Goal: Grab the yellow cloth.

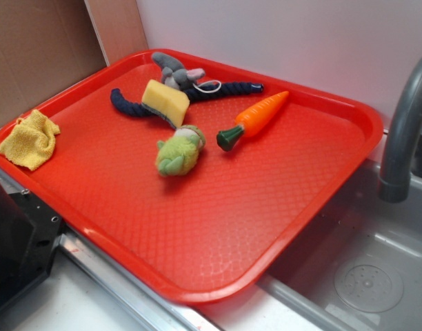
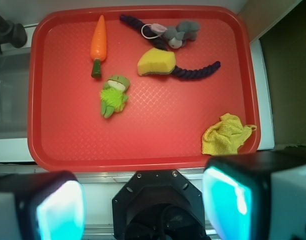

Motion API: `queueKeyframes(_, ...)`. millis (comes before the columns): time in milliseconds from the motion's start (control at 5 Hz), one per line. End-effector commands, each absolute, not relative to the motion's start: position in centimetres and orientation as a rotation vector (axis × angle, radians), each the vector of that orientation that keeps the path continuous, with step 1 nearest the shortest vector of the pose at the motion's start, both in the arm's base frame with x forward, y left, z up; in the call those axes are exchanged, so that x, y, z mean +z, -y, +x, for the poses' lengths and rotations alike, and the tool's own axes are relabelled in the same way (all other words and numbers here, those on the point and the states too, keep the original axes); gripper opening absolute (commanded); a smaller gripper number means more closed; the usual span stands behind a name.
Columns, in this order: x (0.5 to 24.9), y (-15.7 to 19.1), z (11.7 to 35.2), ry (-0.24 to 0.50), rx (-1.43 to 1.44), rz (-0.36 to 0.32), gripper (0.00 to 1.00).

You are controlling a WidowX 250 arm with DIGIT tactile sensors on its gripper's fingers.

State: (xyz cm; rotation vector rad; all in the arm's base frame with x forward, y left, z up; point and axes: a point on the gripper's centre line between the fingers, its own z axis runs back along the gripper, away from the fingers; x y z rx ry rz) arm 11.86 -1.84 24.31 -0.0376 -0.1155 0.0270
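The yellow cloth point(image 2: 225, 134) overhangs the tray point(image 2: 143, 145) rim, so the released claw point(image 2: 143, 200) may snag plastic.

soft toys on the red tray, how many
2: the green plush toy near the tray's middle, and the gray plush toy by the far rim, lying on a dark rope. None look hidden.

I see yellow cloth point(image 2: 225, 134) alone at tray point(image 1: 218, 234) corner, open from above | green plush near tray middle | sponge point(image 2: 156, 63), rope toy point(image 2: 193, 71), gray plush point(image 2: 113, 95), carrot point(image 2: 98, 42) crowd the far edge, well apart | faucet point(image 1: 404, 131) beyond the opposite edge
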Motion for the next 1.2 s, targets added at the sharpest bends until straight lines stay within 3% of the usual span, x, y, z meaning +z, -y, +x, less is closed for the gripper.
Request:
queueKeyframes(0,24.3,1.8,11.9,0.115,0.027,-0.038,1.0)
queueKeyframes(200,19.3,-3.1,14.1,-0.071,-0.052,0.042,1.0)
queueKeyframes(400,15.2,-7.1,15.3,-0.21,-0.022,0.136,1.0)
queueKeyframes(600,12.3,-12.0,14.3,-0.227,-0.138,0.229,1.0)
queueKeyframes(1000,12.3,-12.0,14.3,-0.227,-0.138,0.229,1.0)
